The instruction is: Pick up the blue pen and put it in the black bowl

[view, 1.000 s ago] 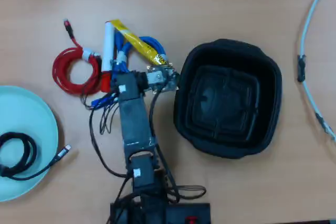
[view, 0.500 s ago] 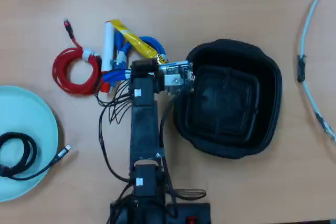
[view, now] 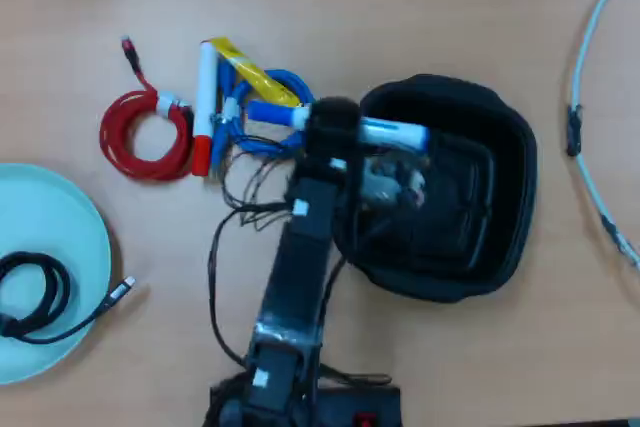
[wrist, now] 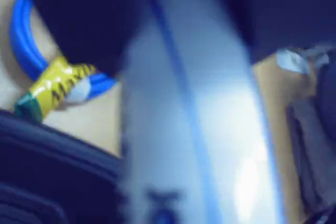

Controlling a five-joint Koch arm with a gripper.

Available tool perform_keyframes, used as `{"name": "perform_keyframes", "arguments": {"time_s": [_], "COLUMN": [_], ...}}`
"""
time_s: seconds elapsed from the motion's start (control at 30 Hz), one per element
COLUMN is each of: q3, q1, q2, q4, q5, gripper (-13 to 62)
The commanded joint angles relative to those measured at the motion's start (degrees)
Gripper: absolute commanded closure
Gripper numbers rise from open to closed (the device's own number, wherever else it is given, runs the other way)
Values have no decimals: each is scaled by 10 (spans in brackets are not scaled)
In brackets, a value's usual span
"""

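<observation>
The blue pen (view: 395, 133) lies level in my gripper (view: 335, 129), its blue cap to the left and its white barrel end reaching over the left part of the black bowl (view: 505, 197) in the overhead view. The jaws are shut on the pen's middle. In the wrist view the pen (wrist: 210, 129) is a blurred white barrel with blue lettering that fills the centre. The bowl's dark ridged wall (wrist: 47, 171) shows at the lower left.
A white marker with a red cap (view: 205, 107), a red cable coil (view: 145, 137) and a coiled blue cable (view: 285, 82) with yellow tape (wrist: 55, 85) lie left of the bowl. A turquoise plate (view: 60, 237) holds a black cable (view: 30, 297). A pale cable (view: 590, 77) runs along the right.
</observation>
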Motion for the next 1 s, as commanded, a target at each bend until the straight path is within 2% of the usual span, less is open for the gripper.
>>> {"name": "perform_keyframes", "arguments": {"time_s": [0.0,0.23,0.5,0.63,0.97], "q3": [-2,56,68,68,68], "q1": [44,191,293,301,295], "q2": [36,33,29,5,-120], "q4": [-62,-65,-70,-74,-97], "q5": [22,47,116,164,147], "gripper": [570,570,570,570,569]}}
